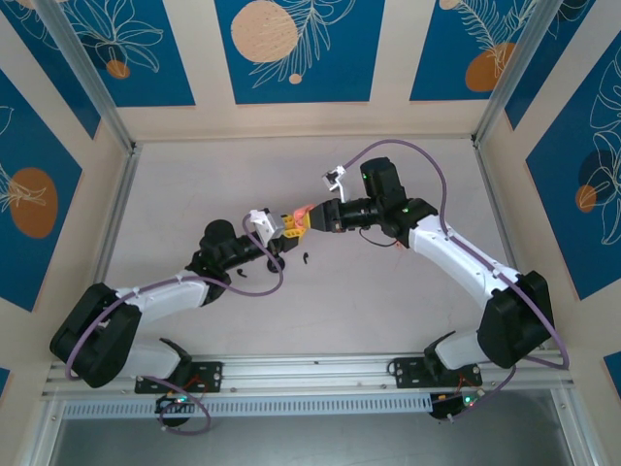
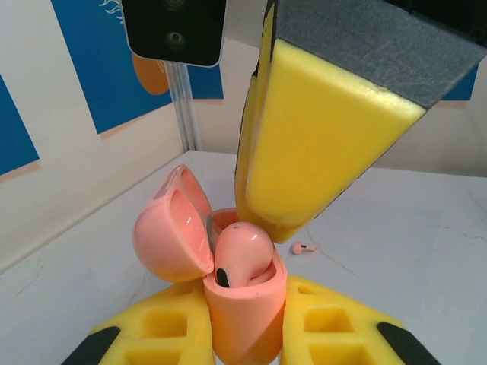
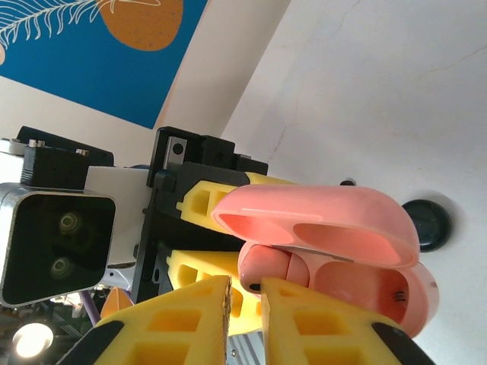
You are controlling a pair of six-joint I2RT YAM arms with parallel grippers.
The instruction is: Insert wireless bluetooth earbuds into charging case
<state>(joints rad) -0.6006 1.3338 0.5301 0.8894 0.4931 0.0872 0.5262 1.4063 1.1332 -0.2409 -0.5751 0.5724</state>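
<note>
we work on a pale, matt table top [image 1: 340, 311] enclosed on three sides by cream walls. the back wall [image 1: 291, 118] carries blue panels [image 1: 301, 49] printed with white leaf outlines and orange discs. the left wall [image 1: 102, 184] and the right wall [image 1: 509, 184] carry panels of the same pattern. two aluminium posts [image 1: 87, 73] stand in the back corners and lean outward in the top view. along the near edge we find a metal rail [image 1: 310, 367] and, just in front of it, a white slotted cable duct [image 1: 291, 406]. in the right wrist view the table top shows fine scratches. lighting is even and diffuse, with soft shadows only.
</note>
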